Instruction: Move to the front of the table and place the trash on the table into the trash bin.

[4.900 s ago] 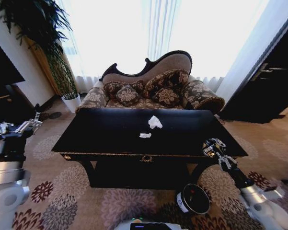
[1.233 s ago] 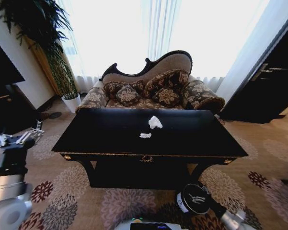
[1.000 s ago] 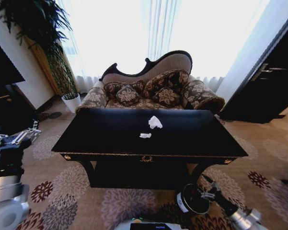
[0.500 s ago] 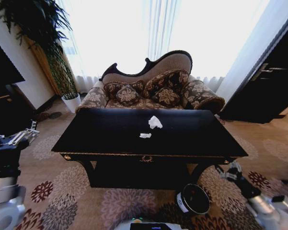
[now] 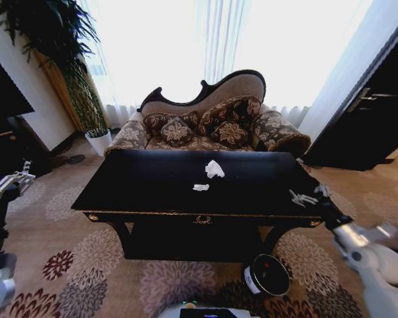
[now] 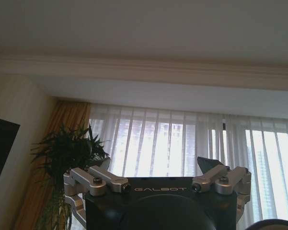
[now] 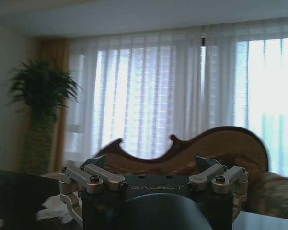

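Note:
The glossy black table (image 5: pixel 139 185) stands in front of me. On its middle lie the trash pieces: a crumpled white tissue (image 5: pixel 214 169) and, nearer me, a small white paper scrap (image 5: pixel 200 187). The black trash bin (image 5: pixel 267 275) sits on the carpet below the table's right front corner. My right gripper (image 5: pixel 308 196) hovers open and empty over the table's right end, well to the right of the tissue. In the right wrist view the right gripper (image 7: pixel 151 165) faces across the table (image 7: pixel 9 191) toward the sofa and curtains. My left gripper (image 5: pixel 10 182) hangs open at the far left, away from the table; the left wrist view has the left gripper (image 6: pixel 155 165) pointing up at the curtains.
A patterned sofa (image 5: pixel 212 122) stands right behind the table. A potted plant (image 5: pixel 86 99) is at the back left and a dark door (image 5: pixel 377 112) at the right. Flowered carpet (image 5: pixel 86 265) lies open on both sides of the table.
My right arm has risen from beside the table's right front corner up to the table's right end. My left gripper has drifted further left. The tissue and scrap have not moved.

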{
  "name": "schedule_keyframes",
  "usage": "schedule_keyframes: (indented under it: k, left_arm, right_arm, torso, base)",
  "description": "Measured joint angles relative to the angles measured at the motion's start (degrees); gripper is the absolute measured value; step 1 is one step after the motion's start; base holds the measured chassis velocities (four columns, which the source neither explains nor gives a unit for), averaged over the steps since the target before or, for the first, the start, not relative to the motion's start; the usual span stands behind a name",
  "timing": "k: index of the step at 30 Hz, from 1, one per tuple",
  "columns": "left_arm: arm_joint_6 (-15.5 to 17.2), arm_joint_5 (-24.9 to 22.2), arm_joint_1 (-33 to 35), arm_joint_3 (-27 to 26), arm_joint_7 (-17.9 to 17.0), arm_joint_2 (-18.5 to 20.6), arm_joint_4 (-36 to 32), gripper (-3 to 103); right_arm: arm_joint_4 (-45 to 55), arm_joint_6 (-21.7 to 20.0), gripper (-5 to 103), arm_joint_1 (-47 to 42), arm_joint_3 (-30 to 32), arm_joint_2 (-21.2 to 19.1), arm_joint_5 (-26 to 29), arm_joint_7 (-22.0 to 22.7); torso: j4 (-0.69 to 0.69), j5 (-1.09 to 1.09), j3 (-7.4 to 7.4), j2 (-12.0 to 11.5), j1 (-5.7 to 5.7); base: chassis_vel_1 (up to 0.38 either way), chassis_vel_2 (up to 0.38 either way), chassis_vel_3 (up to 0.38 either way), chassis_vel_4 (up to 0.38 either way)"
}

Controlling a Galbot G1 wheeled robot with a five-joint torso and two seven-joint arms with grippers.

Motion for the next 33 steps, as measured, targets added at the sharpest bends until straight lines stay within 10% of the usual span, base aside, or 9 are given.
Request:
schedule_keyframes:
  k: [6, 23, 33]
  left_arm:
    - [0.12, 0.38, -1.66, 2.31, 0.03, 2.6, 1.89, 100]
    - [-0.08, 1.62, -3.2, 3.64, 0.13, 3.87, 5.23, 100]
    - [-0.29, 3.24, -3.94, 4.06, 0.24, 4.9, 8.81, 100]
  right_arm:
    - [5.18, -3.12, 100, 0.41, -3.64, -5.83, 1.94, 17.24]
    - [7.06, -6.85, 100, 9.3, -18.69, -20.48, 0.93, 24.16]
    - [-1.71, -8.31, 100, 32.9, -43.63, -24.72, 3.17, 25.99]
  torso:
    - [-0.04, -0.02, 0.0, 0.0, 0.0]
    - [-0.03, 0.0, 0.0, 0.0, 0.0]
    - [-0.02, 0.0, 0.0, 0.0, 0.0]
  base:
    - [0.0, 0.0, 0.0, 0.0]
    - [0.0, 0.0, 0.0, 0.0]
    - [0.0, 0.0, 0.0, 0.0]
